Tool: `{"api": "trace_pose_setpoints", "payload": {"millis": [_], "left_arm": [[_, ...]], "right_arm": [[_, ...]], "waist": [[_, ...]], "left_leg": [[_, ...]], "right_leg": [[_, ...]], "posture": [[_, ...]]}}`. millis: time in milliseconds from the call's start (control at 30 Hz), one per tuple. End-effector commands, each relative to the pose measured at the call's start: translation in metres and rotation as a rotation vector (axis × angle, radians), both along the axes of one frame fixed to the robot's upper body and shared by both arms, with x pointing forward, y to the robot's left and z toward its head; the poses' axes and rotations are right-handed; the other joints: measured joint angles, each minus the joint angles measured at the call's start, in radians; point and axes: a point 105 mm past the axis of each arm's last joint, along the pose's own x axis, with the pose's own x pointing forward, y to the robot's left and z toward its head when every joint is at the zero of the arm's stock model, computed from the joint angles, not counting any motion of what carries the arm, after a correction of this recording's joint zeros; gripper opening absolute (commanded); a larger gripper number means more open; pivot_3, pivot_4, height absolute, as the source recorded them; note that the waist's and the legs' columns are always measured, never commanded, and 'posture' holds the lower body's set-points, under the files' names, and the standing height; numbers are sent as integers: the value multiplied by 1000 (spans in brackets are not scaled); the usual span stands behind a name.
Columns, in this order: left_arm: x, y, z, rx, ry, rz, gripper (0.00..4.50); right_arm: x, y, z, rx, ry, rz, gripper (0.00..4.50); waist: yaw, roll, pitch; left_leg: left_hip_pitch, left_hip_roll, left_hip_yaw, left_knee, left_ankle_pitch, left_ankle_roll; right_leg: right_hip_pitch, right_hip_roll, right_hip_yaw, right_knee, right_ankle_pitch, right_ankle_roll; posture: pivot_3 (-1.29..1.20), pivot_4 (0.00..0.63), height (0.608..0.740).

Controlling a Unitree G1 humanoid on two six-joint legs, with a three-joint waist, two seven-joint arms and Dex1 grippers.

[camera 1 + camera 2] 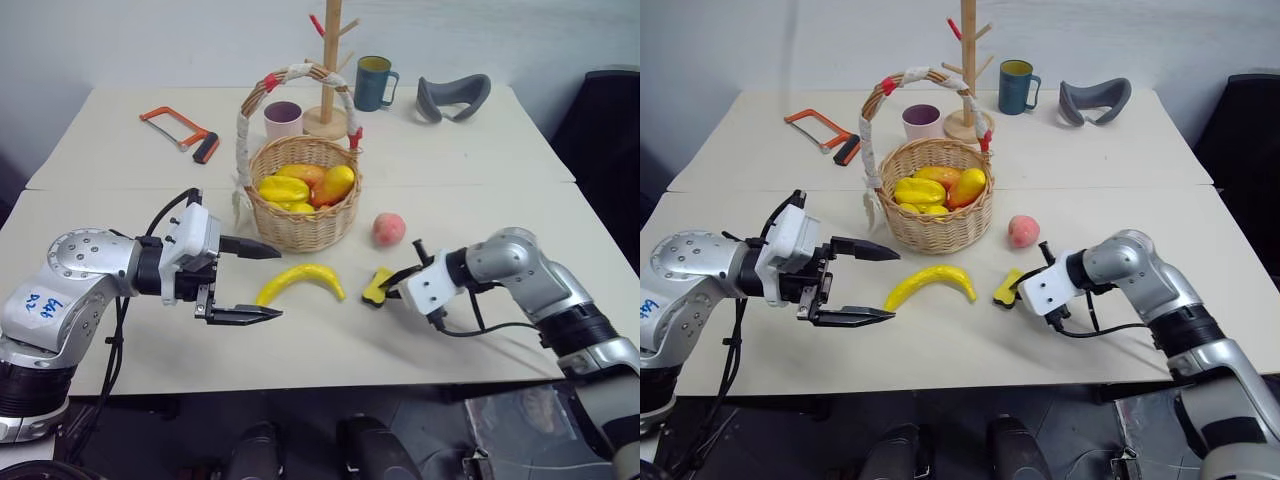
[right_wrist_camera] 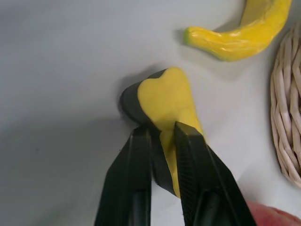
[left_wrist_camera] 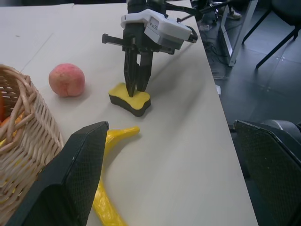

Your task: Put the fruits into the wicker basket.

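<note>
Pale desk (image 1: pixel 470 190) boards, set against a white wall, carry all the things of the task. At the centre of the frame the wicker basket (image 1: pixel 300 215) is seen, already loaded with several yellow and orange fruits (image 1: pixel 305 186); that part of the task is judged done. Two fruits are left outside: the banana (image 1: pixel 300 281) lies on the desk just below the basket, and the peach (image 1: pixel 389 229) rests to the lower right of it, near but apart. The right pincer (image 3: pixel 136 88), at the lower right of the frame, is pressed together on the yellow-and-black sponge (image 1: pixel 377 286), which is no fruit, so this grasp is judged not to advance the task. The left pincer (image 1: pixel 258 281), at the lower left, is held spread and empty just left of the banana. Further back, a hacksaw (image 1: pixel 181 131), a pinkish cup (image 1: pixel 282 119), a blue mug (image 1: pixel 374 82) and a wooden stand (image 1: pixel 330 60) are left untouched.
</note>
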Motion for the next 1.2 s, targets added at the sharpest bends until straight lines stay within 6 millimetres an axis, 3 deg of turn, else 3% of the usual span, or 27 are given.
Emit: {"api": "trace_pose_setpoints", "payload": {"millis": [33, 100, 200, 333, 433, 533, 667, 833, 933, 1067, 1200], "left_arm": [[2, -6, 10, -9, -55, -30, 4500], [4, -7, 10, -14, -55, -38, 4500], [6, -12, 12, -33, -51, -60, 4500], [9, -19, 14, -68, -43, -91, 4500], [12, -27, 16, -92, -47, -114, 4500], [16, -32, 19, -105, -58, -124, 4500], [21, -34, 21, -102, -68, -130, 4500], [32, -27, 17, -64, -96, -61, 4500], [40, -15, 8, -20, -114, 31, 4500], [35, 4, -25, 93, -42, 139, 4500], [48, 12, -53, 122, 53, 349, 4500]], "right_arm": [[-3, -36, 34, 46, -88, -134, 646], [-8, -52, 44, 53, -103, -193, 646], [-23, -109, 62, 59, -117, -419, 646], [-39, -163, 61, 114, -96, -690, 646], [-48, -178, 43, 286, -4, -855, 646], [-54, -181, 28, 345, 31, -918, 1344], [-58, -177, 26, 398, 47, -949, 2757], [-68, -162, 48, 508, 116, -929, 4376], [-77, -138, 66, 599, 207, -864, 4478], [-99, -69, 116, 902, 440, -635, 4478], [-125, -28, 132, 940, 588, -472, 4478]], "waist": [[10, 0, 0], [13, 0, 0], [15, 1, 0], [17, 1, 0], [10, 0, 0], [4, 1, 0], [-6, 2, 0], [-3, 2, 0], [-3, 2, 0], [-15, 2, 0], [4, 0, 1]], "left_leg": [[0, 0, 0, 0, 0, 0], [0, -1, 0, 0, -1, 1], [0, 0, 0, -1, -1, 1], [0, 0, 0, -1, -1, 1], [0, 1, 1, -1, 0, 1], [1, 0, 1, 0, 0, 1], [0, 0, 2, -1, 0, 0], [0, 0, 1, -1, 0, -1], [0, 0, 1, -1, 0, -1], [0, 2, 1, -3, -1, -1], [-1, 2, -5, -4, -3, 3]], "right_leg": [[0, 0, 0, 0, 0, 0], [1, -1, 0, -2, 0, 0], [1, 0, 0, -3, 0, 0], [1, 1, 0, -4, 0, 0], [3, 1, 1, -4, 1, 1], [3, 2, 1, -4, 1, 2], [2, 2, 2, -4, 1, 3], [2, 3, 2, -4, 0, 3], [2, 3, 2, -5, 0, 4], [2, 3, 2, -4, 0, 4], [3, 3, -1, -6, 0, 3]], "posture": [[0, 150, 740], [0, 150, 740], [0, 150, 740], [0, 150, 740], [0, 150, 740], [0, 150, 740], [0, 150, 740], [0, 150, 740], [0, 150, 740], [0, 150, 740], [0, 150, 740]]}}
